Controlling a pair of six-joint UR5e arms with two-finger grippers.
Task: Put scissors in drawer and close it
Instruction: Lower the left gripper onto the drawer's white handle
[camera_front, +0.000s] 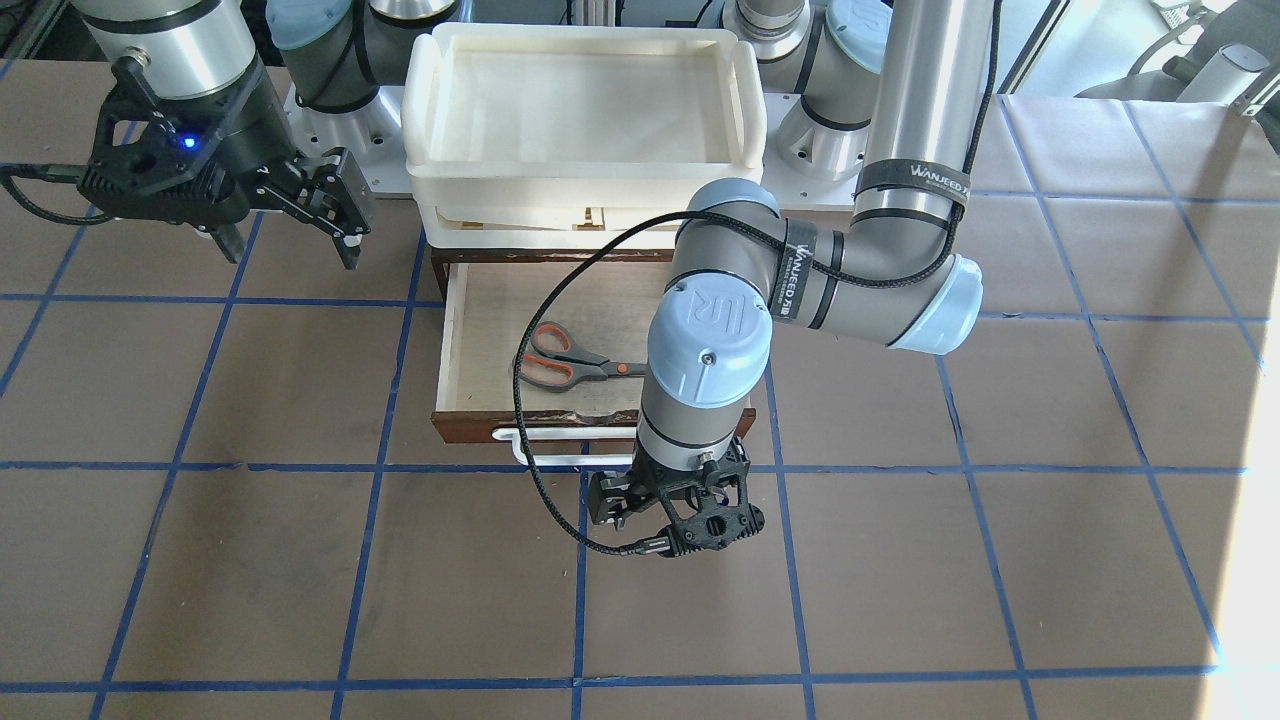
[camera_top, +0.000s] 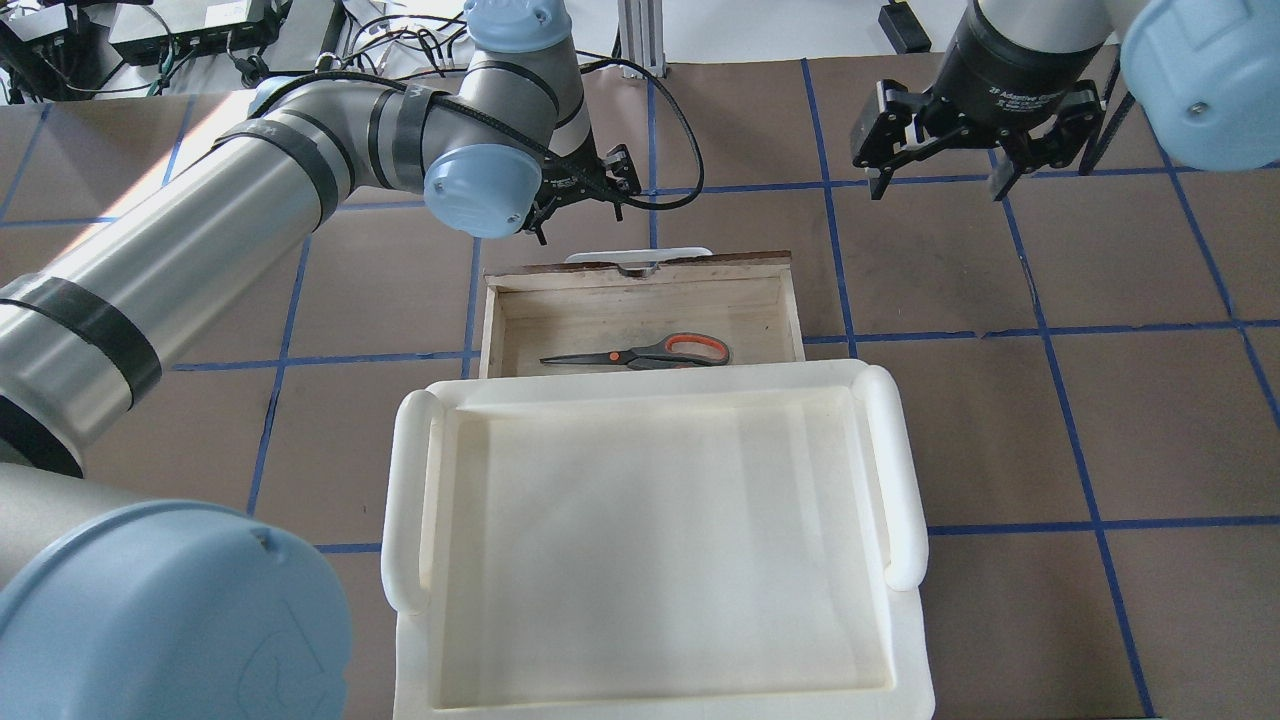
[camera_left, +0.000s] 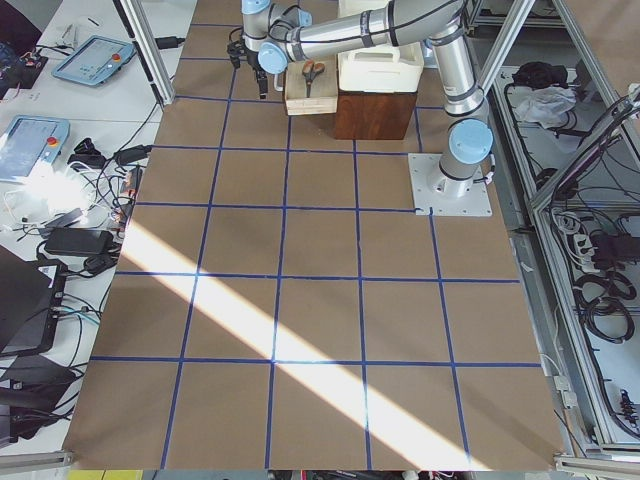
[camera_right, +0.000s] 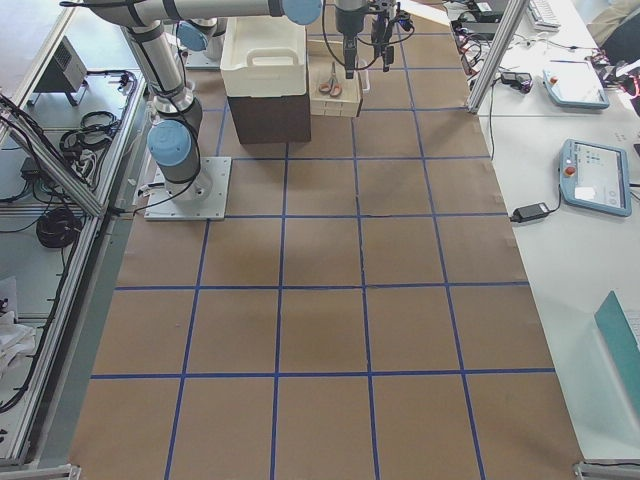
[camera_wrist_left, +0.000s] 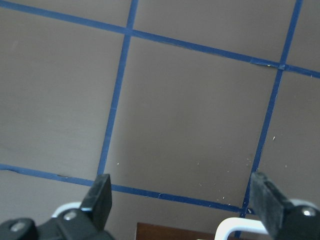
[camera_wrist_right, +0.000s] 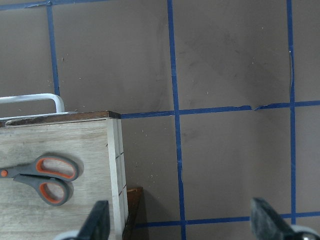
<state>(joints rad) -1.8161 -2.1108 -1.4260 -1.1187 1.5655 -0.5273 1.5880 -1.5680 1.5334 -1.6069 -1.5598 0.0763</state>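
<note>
Scissors (camera_top: 650, 352) lie flat inside the open drawer (camera_top: 492, 330), orange handles toward my right, blades clear of the walls; drawer sticks out from under a cream tray (camera_top: 900, 470) on the worktop (camera_top: 1050, 430). My left gripper (camera_wrist_left: 181, 192) is spread wide & empty, just outside the dark drawer front, by the white bar handle (camera_front: 545, 458); right gripper (camera_wrist_right: 180, 215) also spread & empty, raised off to the side. Closing is what's left, I judge; press the front near its centre, straight in, both fingers level, so it doesn't skew or jam.
</note>
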